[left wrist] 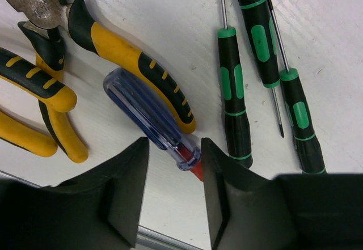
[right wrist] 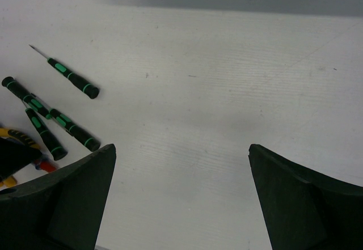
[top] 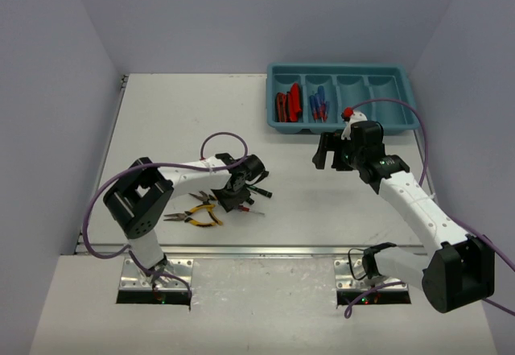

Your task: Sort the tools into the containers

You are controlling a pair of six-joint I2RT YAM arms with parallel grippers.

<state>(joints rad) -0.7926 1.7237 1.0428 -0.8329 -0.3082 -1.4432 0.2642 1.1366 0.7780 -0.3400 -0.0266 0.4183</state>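
On the white table (top: 185,113), toward its near-left part, the left pincer (left wrist: 173,151) sits low over a loose group of tools. Its jaws stand partly open on both sides of the red collar of a transparent blue-handled screwdriver (left wrist: 142,114), and I cannot tell whether the fingers touch it. Just beside this screwdriver lie yellow-handled pliers (left wrist: 133,68) with black grip ends, and on its other side three slim black-and-green screwdrivers (left wrist: 233,100), all flat on the table. The right pincer (right wrist: 181,148) hangs wide open above bare table and holds nothing, close to the near side of the long teal plastic tray (top: 294,129). In the tray, red-and-black utility knives (top: 287,104) lie in the leftmost compartment and blue-handled screwdrivers (top: 319,104) in the next one.
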